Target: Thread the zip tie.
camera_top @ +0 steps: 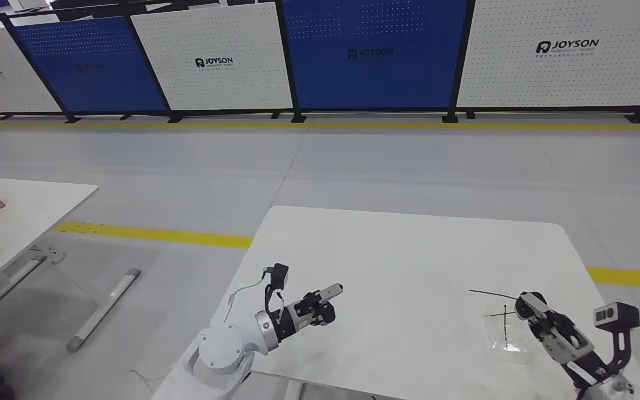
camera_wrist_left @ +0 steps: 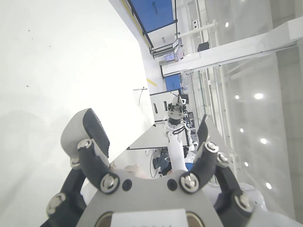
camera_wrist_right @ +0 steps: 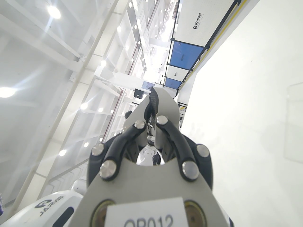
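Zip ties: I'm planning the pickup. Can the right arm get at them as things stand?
Likely yes. The right gripper hangs beside the zip ties on the table, nothing between them, but its jaws are already shut on another.

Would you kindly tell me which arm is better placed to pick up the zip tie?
Probably the right: the right gripper already holds a zip tie. The left gripper is open but far across the table.

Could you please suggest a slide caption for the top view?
White rectangular table with left claw open, right claw shut on a thin black plastic zip tie.
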